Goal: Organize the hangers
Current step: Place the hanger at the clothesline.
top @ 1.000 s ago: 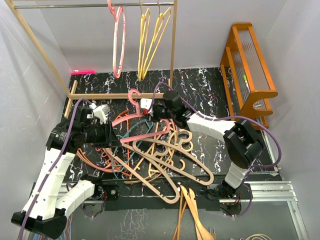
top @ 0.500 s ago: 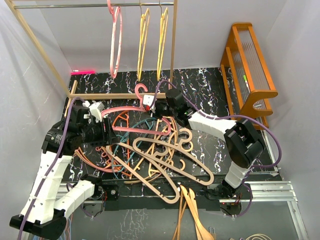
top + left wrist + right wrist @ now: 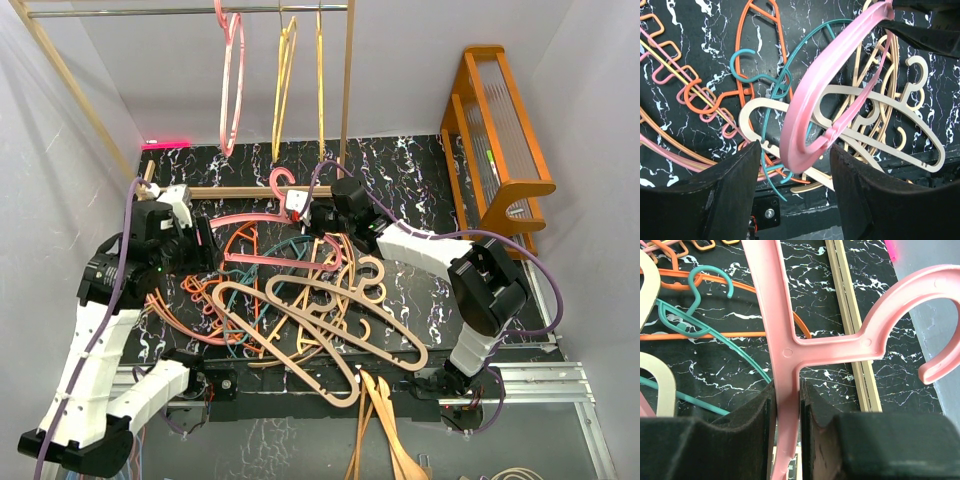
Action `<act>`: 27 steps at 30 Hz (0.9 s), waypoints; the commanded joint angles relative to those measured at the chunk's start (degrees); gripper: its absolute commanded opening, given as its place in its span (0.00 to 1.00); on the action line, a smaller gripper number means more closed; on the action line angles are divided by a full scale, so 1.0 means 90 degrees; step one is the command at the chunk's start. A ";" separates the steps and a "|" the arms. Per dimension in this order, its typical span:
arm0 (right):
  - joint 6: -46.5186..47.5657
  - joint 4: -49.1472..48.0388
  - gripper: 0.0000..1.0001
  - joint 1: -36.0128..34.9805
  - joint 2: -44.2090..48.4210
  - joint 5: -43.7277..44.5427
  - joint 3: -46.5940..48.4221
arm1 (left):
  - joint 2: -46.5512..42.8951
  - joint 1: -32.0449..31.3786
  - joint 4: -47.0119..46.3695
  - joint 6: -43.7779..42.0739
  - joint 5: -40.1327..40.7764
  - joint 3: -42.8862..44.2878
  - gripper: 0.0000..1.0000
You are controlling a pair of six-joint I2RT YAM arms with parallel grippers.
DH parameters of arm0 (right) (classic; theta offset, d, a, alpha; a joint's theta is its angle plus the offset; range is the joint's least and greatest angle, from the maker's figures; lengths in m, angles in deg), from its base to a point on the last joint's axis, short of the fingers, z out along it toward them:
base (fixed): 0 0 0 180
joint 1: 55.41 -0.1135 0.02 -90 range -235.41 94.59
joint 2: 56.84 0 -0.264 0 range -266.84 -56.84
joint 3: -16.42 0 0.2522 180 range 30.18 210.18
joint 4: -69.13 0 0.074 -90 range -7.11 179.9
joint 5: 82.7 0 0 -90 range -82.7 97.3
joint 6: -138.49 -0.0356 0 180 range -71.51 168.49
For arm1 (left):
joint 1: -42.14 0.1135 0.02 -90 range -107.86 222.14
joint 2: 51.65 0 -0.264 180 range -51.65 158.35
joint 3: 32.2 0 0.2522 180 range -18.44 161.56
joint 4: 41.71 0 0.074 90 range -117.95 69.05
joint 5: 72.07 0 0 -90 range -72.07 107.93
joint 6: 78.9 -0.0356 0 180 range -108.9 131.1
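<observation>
We see the right gripper [image 3: 786,392] pinching the pink plastic hanger [image 3: 776,315] just below its hook, fingers pressed against both sides of the stem. The left gripper [image 3: 796,150] has its fingers spread (the hanger's far shoulder lies between them) above the tangled heap of tan, orange and teal hangers [image 3: 318,305] on the black marbled table [image 3: 420,170].

Bright, even overhead light, soft shadows, overhead view sharp, sheen on pink hanger [image 3: 804,107]

Pink hanger [image 3: 782,330]: smooth glossy plastic. Tabletop [image 3: 420,160]: black marbled, slight sheen. Rack post [image 3: 346,90]: pale wood.
</observation>
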 commanded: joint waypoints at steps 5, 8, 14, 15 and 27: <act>0.0091 -0.0332 0.08 -0.0004 0.0343 -0.0092 0.0059 | 0.0200 -0.0028 -0.0700 0.0010 -0.0641 -0.0173 0.48; 0.0081 -0.0333 0.08 -0.0006 0.0343 -0.0082 0.0079 | 0.0219 -0.0023 -0.0878 0.0068 -0.0848 -0.0321 0.33; 0.0067 -0.0304 0.08 -0.0006 0.0316 -0.0060 0.0154 | 0.0300 -0.0027 -0.0752 0.0032 -0.1030 -0.0238 0.00; 0.0055 -0.0293 0.08 -0.0006 0.0303 -0.0060 0.0177 | 0.0291 -0.0021 -0.0683 0.0007 -0.1046 -0.0194 0.00; -0.0540 0.0644 0.60 -0.0089 0.0323 0.0069 0.1241 | -0.0468 -0.0021 0.0175 -0.0104 0.0192 0.0555 0.00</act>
